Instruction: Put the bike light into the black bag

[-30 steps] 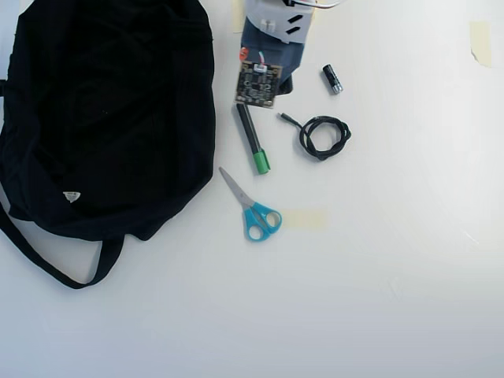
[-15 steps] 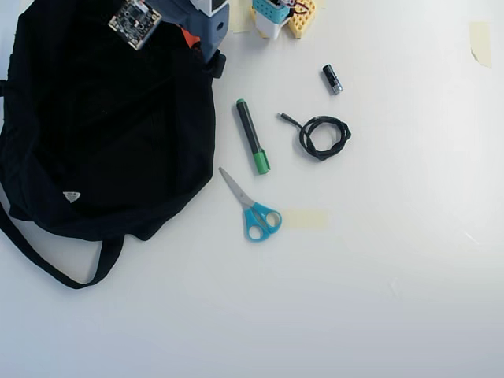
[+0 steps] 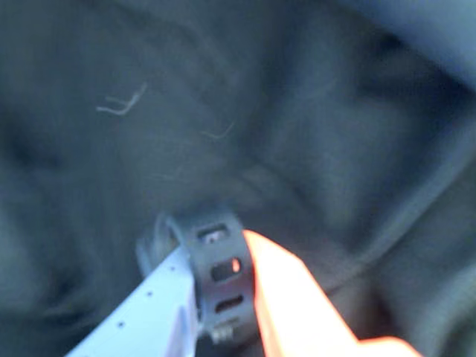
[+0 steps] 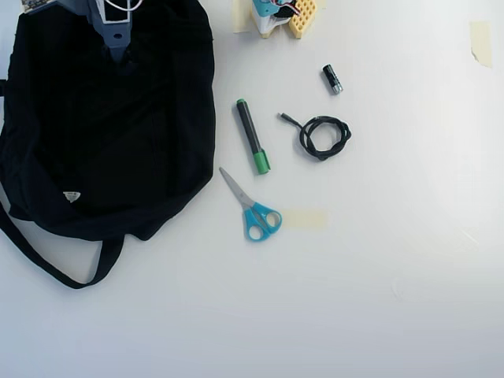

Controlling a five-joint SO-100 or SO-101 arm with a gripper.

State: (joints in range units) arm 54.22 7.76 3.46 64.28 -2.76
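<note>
In the wrist view my gripper (image 3: 214,250) is shut on the bike light (image 3: 202,227), pinching its black slotted loop strap between the pale finger (image 3: 141,312) and the orange finger (image 3: 290,297). Dark folds of the black bag (image 3: 223,111) fill everything behind it. From overhead, the black bag (image 4: 118,142) lies at the left with its long strap (image 4: 47,264) trailing toward the front. My arm (image 4: 113,27) reaches over the bag's top left part. The bike light is hidden under the arm in that view.
On the white table to the right of the bag lie a green-capped marker (image 4: 252,146), blue-handled scissors (image 4: 253,209), a coiled black cable (image 4: 323,135) and a small black cylinder (image 4: 332,79). Tape patches (image 4: 305,219) stick to the table. The arm's base (image 4: 279,16) sits at the top edge.
The arm has swung left, from above the marker's top end to over the bag's top left part, carrying the light along.
</note>
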